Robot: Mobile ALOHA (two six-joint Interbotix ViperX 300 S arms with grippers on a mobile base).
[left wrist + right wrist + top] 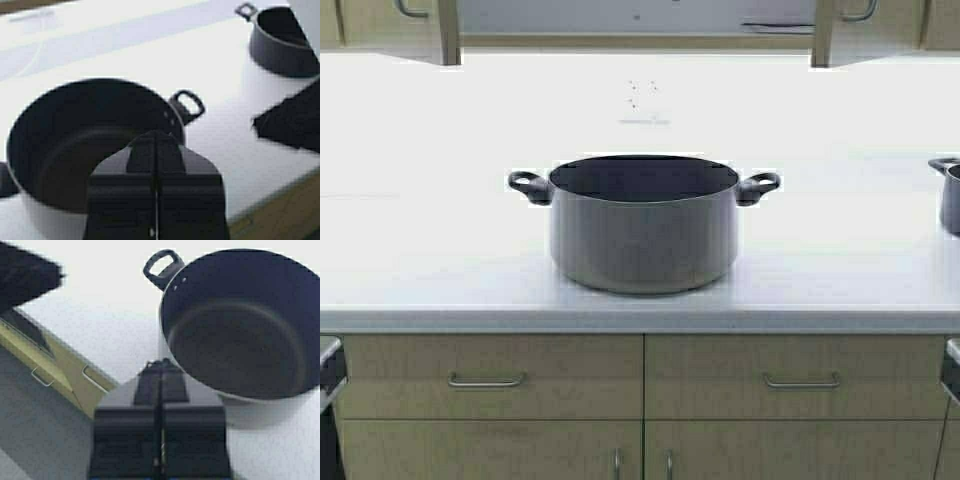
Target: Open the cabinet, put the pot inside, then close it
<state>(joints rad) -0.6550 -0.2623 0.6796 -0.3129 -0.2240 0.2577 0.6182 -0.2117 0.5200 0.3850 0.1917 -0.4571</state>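
The wide grey metal stockpot with a dark inside (643, 225) stands upright at the middle of the white desk (440, 260), near its front edge, with its two small dark loop handles pointing out to the robot's left and right, so the line through the handles runs straight across the robot's front. Above and behind it, at the top of the high view, hangs the pale beige wood-look wall cabinet (448, 30); its two doors look swung out, with an opening showing between them over the pot, but they are only partly open, so opening them is still the step in hand. In the left wrist view the left gripper (156, 150), its black fingers pressed together with nothing between them, hangs well away from the pot, only lining up with its rim in this view, looking into the bowl with one loop handle beyond it. In the right wrist view the right gripper (161, 375), likewise closed flat and empty, sits well away from the pot, only lining up with its wall in this view, with the other loop handle off to one side. Neither arm shows in the high view, so which is nearer cannot be settled there; from the wrist views both are about equally far off, one to each side. That suits a two-armed lift later, each gripper going to the handle on its own side. A darker bluish-grey pot (950, 195) stands well apart at the desk's right edge.
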